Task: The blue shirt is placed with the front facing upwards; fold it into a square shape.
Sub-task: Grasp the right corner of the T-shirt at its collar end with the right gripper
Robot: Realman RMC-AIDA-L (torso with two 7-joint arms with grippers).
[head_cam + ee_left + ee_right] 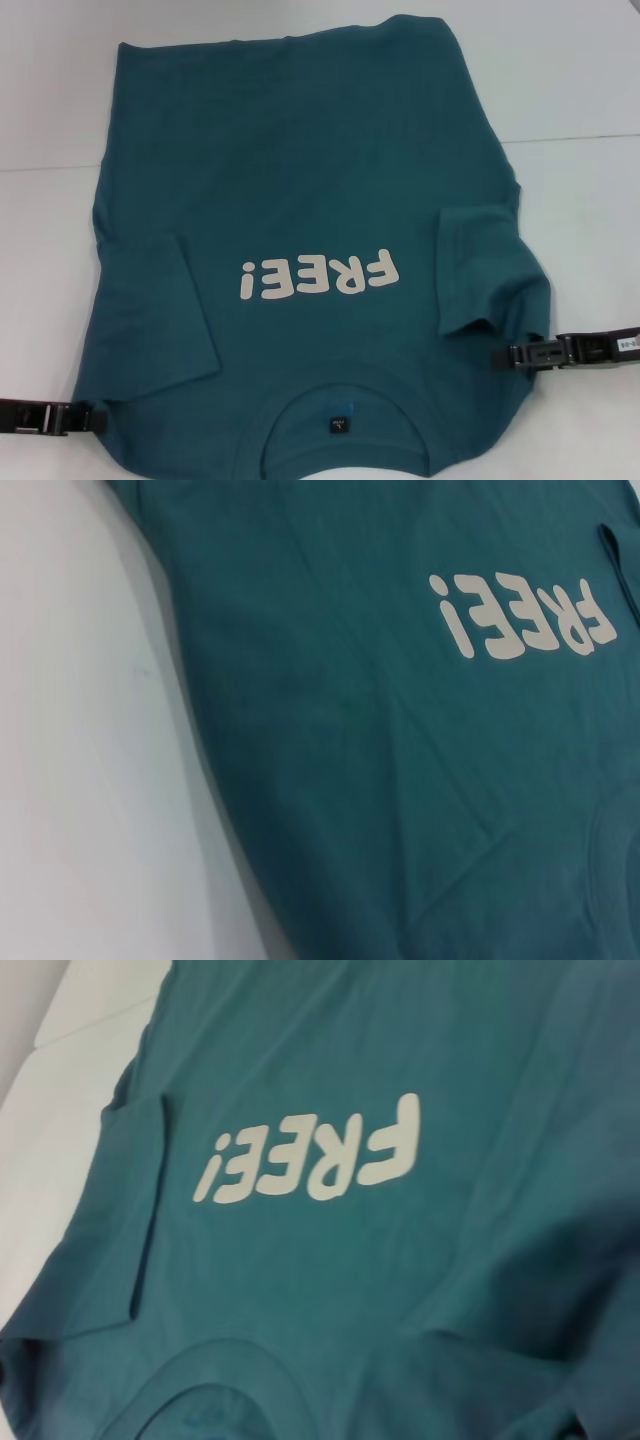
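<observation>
The blue shirt (300,170) lies flat on the table with its front up and its collar (345,385) nearest me. The pale "FREE!" print (318,277) reads upside down from my head. A small dark label (338,425) sits inside the neck. Both sleeves lie folded inward over the body: one (160,310) on the left, one (490,270) on the right. My left gripper (92,418) rests at the shirt's near-left edge. My right gripper (503,357) is at the near-right edge by the sleeve hem. Each wrist view shows the shirt (380,780) (420,1290), its print (520,620) (320,1155) and some of the table.
The white table (570,90) surrounds the shirt on the far side and at both flanks. A seam in the tabletop (580,138) runs across behind the right side. The shirt's collar reaches the bottom of the head view.
</observation>
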